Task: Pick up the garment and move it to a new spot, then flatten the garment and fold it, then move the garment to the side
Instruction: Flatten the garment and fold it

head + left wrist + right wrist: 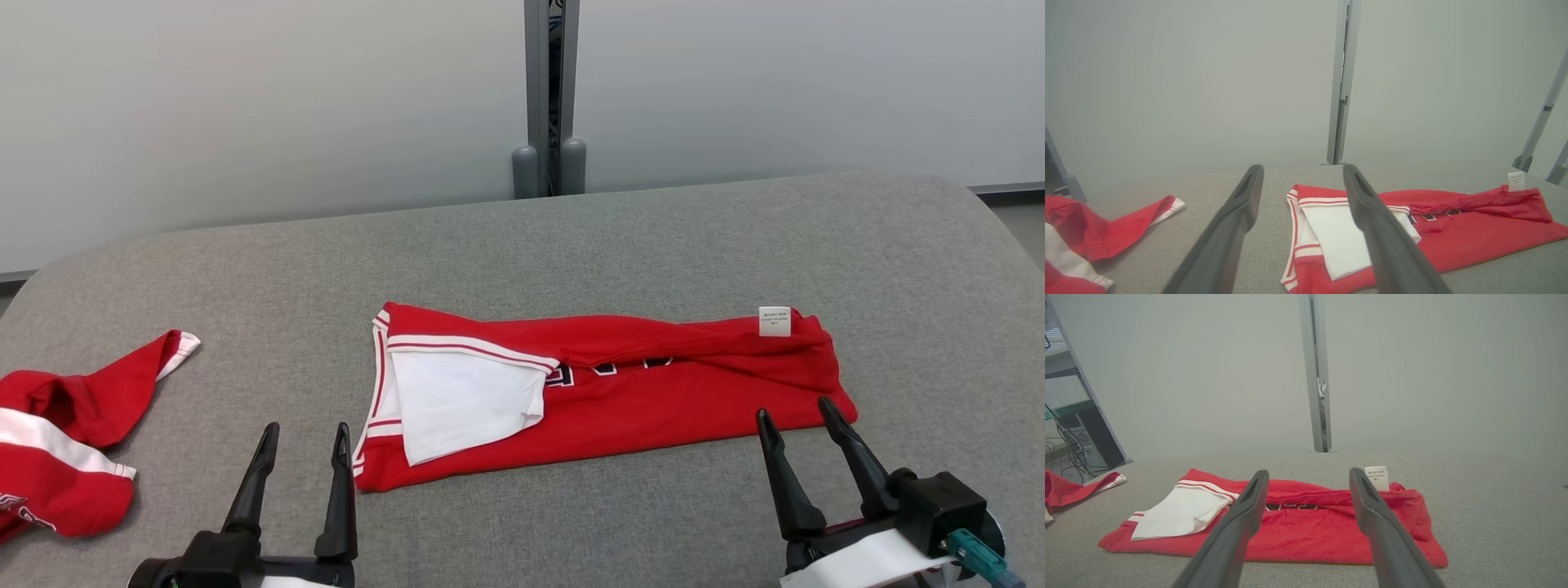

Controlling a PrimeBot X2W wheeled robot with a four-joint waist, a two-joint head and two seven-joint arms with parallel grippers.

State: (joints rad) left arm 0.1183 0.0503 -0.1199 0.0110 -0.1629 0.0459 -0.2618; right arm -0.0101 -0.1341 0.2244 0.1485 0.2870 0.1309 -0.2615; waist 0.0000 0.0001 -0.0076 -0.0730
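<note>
Lying folded mid-way across the grey table point(571, 245), red garment point(653, 400) spans both grippers: left gripper point(306, 430) just off its near-left corner, right gripper point(796, 408) at its near-right corner — both spread wide, holding nothing.

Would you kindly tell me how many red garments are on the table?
2. The folded garment lies at the centre of the table; the crumpled garment at its left edge, partly cut off, so others could be hidden there.

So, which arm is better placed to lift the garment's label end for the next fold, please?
Right, probably: the right gripper, open, has its fingertips at the near corner of the folded garment below the label, while the left gripper stands open at the opposite end.
</note>
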